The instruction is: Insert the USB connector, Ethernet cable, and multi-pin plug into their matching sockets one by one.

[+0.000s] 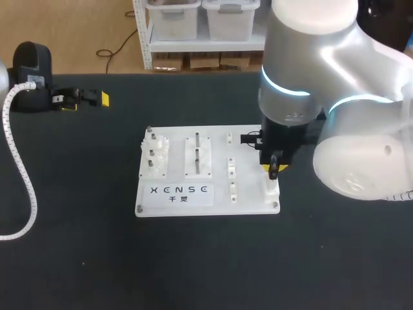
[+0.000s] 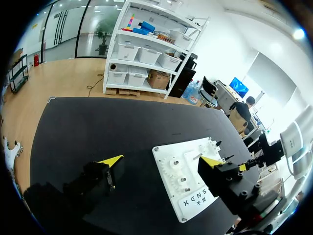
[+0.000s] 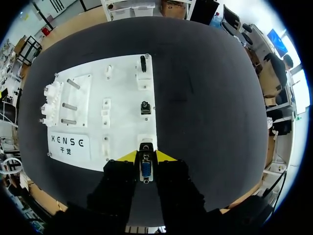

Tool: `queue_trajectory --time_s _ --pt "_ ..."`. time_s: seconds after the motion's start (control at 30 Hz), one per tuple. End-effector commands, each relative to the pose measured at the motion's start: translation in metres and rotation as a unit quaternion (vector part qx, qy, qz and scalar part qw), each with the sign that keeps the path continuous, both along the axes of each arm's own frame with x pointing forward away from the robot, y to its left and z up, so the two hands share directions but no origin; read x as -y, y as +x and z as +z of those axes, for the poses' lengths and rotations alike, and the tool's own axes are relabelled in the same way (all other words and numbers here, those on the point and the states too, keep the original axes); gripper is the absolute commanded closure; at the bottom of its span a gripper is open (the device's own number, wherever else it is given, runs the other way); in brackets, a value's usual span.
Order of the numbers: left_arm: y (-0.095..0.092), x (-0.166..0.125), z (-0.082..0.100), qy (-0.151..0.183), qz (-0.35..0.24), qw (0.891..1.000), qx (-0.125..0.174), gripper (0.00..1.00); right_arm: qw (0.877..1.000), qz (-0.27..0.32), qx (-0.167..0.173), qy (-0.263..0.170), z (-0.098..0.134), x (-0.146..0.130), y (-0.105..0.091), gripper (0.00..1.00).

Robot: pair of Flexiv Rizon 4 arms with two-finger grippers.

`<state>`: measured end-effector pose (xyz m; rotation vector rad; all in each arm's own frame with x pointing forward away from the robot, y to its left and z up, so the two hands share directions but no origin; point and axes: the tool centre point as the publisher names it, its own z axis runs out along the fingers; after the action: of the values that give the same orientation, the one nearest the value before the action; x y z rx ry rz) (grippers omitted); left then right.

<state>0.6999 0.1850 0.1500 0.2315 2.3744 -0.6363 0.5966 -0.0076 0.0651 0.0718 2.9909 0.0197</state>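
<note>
From the head camera: shows a white board [image 1: 193, 194] lying midway across the black counter [image 1: 97, 245]. Places the right end effector [image 1: 273, 170] low over the board's near right corner, directly above a white socket block [image 1: 270, 190]. Places the left end effector [image 1: 86, 102] near the counter's back left, well apart from the board, with yellow tips spread.

From the left wrist: looks out past two fingers [image 2: 111, 159] set wide, with nothing held between them. Takes in the board [image 2: 188, 196] ahead on the counter, near one finger, with pegs and toothed white pieces standing on it.

From the right wrist: grips the multi-pin plug [image 3: 145, 169] between both yellow tips of the right end effector [image 3: 145, 157], with the plug's blue face in sight. Holds it just before the white socket block [image 3: 146, 142] at the board's edge; cannot tell whether touching. Farther ahead along the same edge, picks out a squarish black connector [image 3: 145, 107] seated in a second white block, then a slim black connector [image 3: 143, 62] standing in a third, both apart from the plug.
</note>
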Motion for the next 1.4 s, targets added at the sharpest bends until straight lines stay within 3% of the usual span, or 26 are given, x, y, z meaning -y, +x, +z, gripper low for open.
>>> queue_trajectory --time_s 0.03,1.4 --pt "0.000 0.000 0.000 0.000 0.000 1.000 0.000 0.00 1.000 -0.001 0.004 0.000 -0.001 0.002 -0.003 1.00" --pt "0.000 0.000 0.000 0.000 0.000 1.000 0.000 0.00 1.000 -0.016 -0.006 -0.010 -0.018 -0.003 0.002 1.00"
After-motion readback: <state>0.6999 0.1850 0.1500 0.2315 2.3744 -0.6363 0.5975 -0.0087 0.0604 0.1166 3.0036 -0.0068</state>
